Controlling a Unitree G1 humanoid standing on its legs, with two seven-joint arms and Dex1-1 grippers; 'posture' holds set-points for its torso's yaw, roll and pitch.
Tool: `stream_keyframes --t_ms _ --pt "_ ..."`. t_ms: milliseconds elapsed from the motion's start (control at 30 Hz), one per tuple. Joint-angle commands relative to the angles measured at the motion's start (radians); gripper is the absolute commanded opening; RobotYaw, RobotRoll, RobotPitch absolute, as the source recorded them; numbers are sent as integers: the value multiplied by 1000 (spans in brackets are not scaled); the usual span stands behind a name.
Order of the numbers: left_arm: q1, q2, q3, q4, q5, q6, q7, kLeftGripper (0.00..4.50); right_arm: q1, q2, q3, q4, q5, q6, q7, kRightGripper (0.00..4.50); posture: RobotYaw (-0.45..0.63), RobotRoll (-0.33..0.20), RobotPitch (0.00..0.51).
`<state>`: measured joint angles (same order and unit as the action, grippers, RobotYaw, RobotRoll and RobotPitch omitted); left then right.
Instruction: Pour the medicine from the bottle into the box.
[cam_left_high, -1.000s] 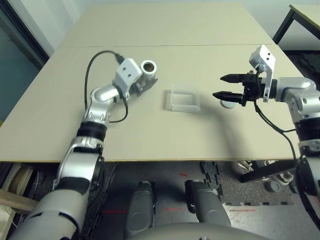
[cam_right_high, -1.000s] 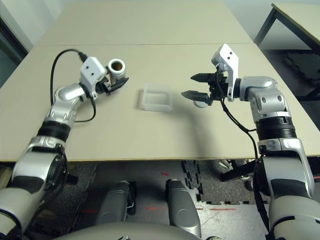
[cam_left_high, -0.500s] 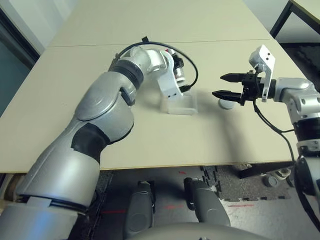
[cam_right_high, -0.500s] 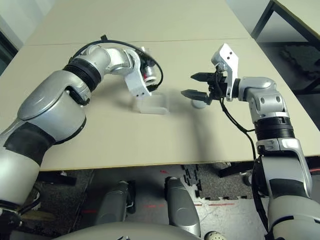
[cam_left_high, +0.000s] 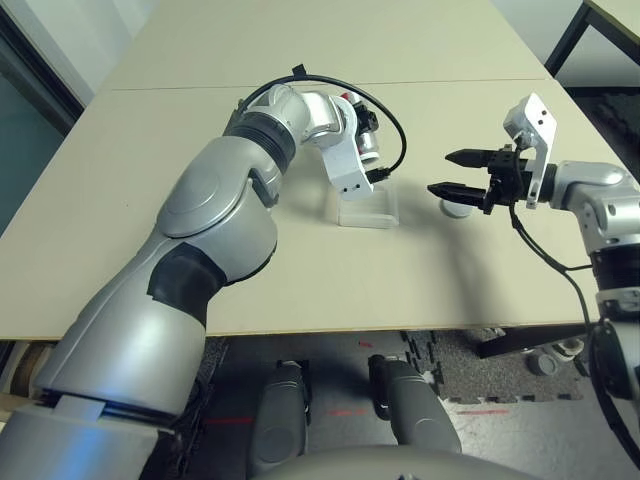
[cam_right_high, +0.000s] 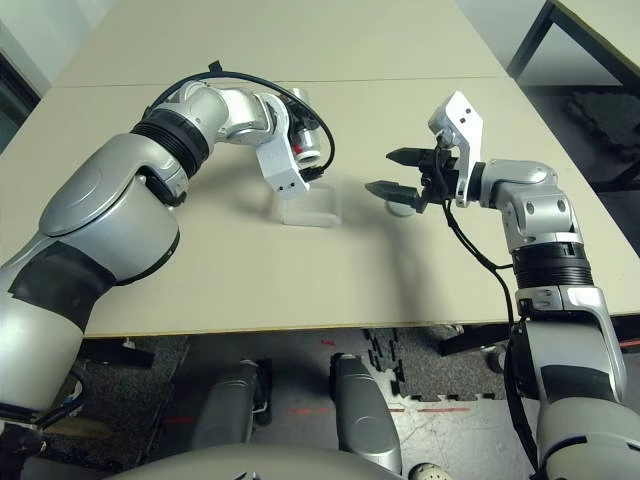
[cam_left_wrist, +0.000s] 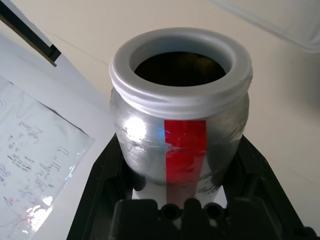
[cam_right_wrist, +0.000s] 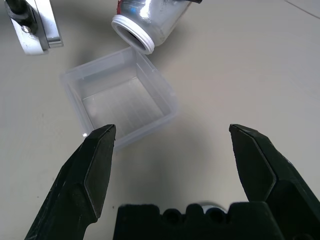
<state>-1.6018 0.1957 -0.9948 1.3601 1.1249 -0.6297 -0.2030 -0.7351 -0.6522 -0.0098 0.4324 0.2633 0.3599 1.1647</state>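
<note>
Bottle (cam_right_wrist: 145, 20) has been carried and tipped over box (cam_right_wrist: 120, 97).

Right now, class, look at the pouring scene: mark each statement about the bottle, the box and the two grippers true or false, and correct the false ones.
1. The left gripper is shut on the bottle. True.
2. The bottle has its cap screwed on. False: its white-rimmed mouth is open.
3. The bottle is tilted with its mouth above the box. True.
4. The right gripper holds the box. False: it is open and holds nothing.
5. The box is full of pills. False: no pills can be seen in it.
</note>
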Motion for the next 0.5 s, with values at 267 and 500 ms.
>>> stream_keyframes --t_ms 267,500 --pt "123 28 482 1 -514 -12 -457 2540 -10 -13 9 10 -4 3 25 4500 -121 0 111" --pt "309 87 798 -64 -828 161 -598 2540 -37 -19 13 40 -15 -2 36 4500 -106 0 133"
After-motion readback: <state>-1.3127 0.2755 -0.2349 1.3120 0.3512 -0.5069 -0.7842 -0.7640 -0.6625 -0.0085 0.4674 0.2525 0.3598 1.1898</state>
